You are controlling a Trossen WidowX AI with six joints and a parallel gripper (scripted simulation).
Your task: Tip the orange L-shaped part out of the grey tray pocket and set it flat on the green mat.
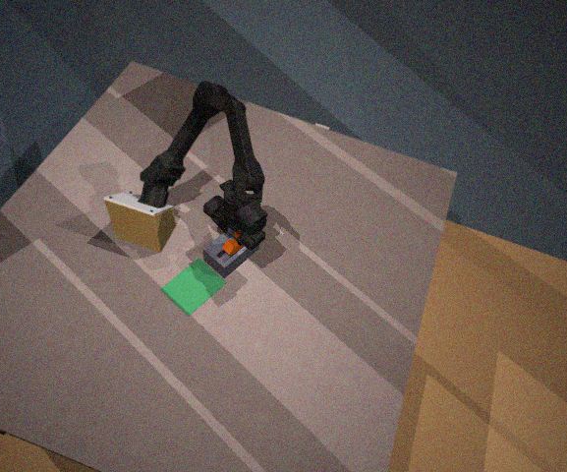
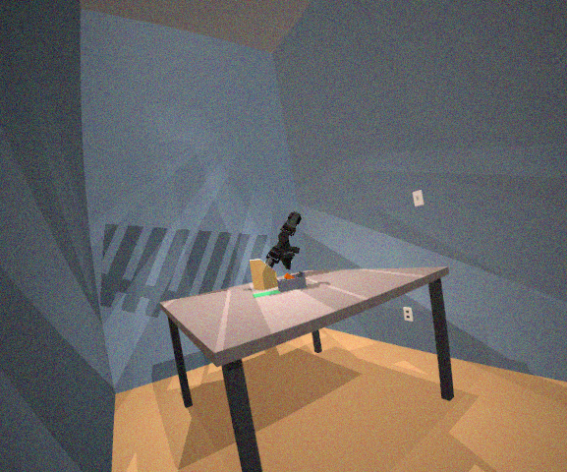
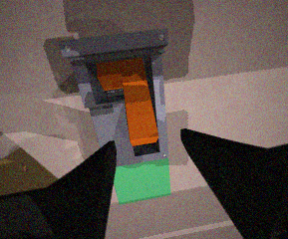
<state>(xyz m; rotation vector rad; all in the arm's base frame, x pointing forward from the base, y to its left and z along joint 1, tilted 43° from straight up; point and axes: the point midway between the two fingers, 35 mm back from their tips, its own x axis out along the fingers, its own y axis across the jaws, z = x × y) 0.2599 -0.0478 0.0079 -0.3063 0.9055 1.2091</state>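
Observation:
The orange part (image 1: 231, 247) (image 2: 289, 276) (image 3: 143, 121) is tilted in the pocket of the grey tray (image 1: 225, 269) (image 2: 292, 282) (image 3: 116, 44). Its L-shaped end lies low in the pocket, at the top in the wrist view. Its straight end, toward the mat, stands raised out of the pocket. The green mat (image 1: 187, 293) (image 2: 264, 294) (image 3: 144, 188) lies beside the tray, with nothing on it. My gripper (image 1: 248, 238) (image 3: 147, 139) is open above the tray. In the wrist view its fingertips appear on either side of the raised end, with gaps and nothing pinched.
A tan block with a white top (image 1: 139, 227) (image 2: 262, 275) stands near the arm's base, to the left of the tray in the top view; part of a brown shape (image 3: 19, 179) shows at the lower left of the wrist view. The tray has raised walls.

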